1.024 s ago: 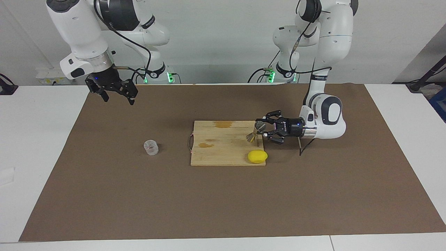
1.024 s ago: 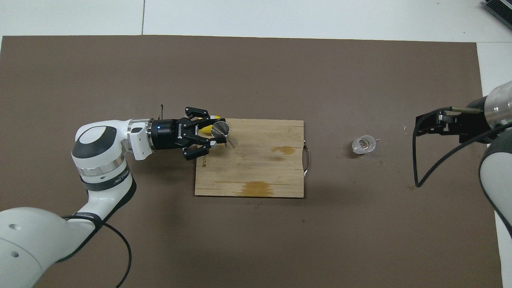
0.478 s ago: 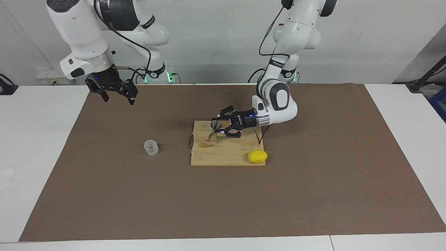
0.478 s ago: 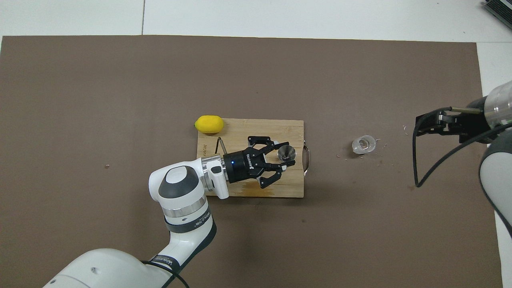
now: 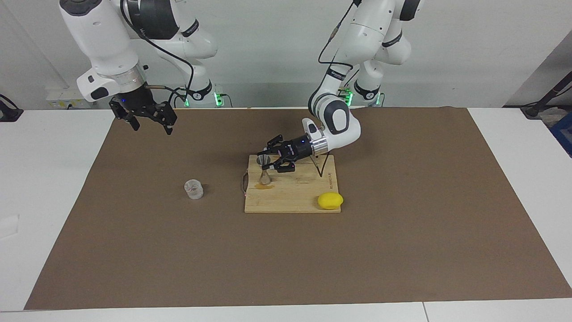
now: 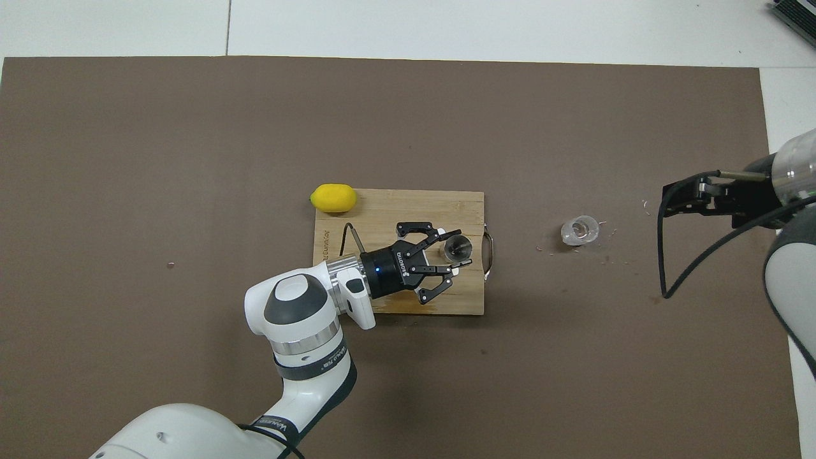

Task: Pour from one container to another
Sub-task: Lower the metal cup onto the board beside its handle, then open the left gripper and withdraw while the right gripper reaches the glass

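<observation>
On the cutting board (image 5: pixel 290 188), seen from across the table, the left gripper (image 5: pixel 270 163) is clamped on the narrow waist of the metal jigger (image 5: pixel 263 170), which stands upright with its foot at or just above the wood near the board's handle end; I judge it is held there so its open cone faces up, ready to receive a pour. It is a smooth silver-grey hourglass, two cones joined point to point. Off the board toward the right arm's end of the table, the glass cup (image 5: pixel 194 188) sits alone on the brown mat (image 5: pixel 402 250), short, clear and ribbed. The right gripper (image 5: pixel 149 121) waits in the air with its jaws spread and nothing in them, over the mat toward the right arm's end from the board, well apart from the cup. A lemon (image 5: pixel 330 201), matte yellow, rests at the board's corner away from the robots. From overhead, the left gripper (image 6: pixel 456 248) shows the jigger (image 6: pixel 456 244) as a round mouth over pale streaked wood of the board (image 6: pixel 395 204), a wire handle at its edge; the cup (image 6: pixel 580 230) lies past that handle on the mat (image 6: pixel 191 127), the right gripper (image 6: pixel 692 194) near it, and the lemon (image 6: pixel 333 197) at the board's corner.
</observation>
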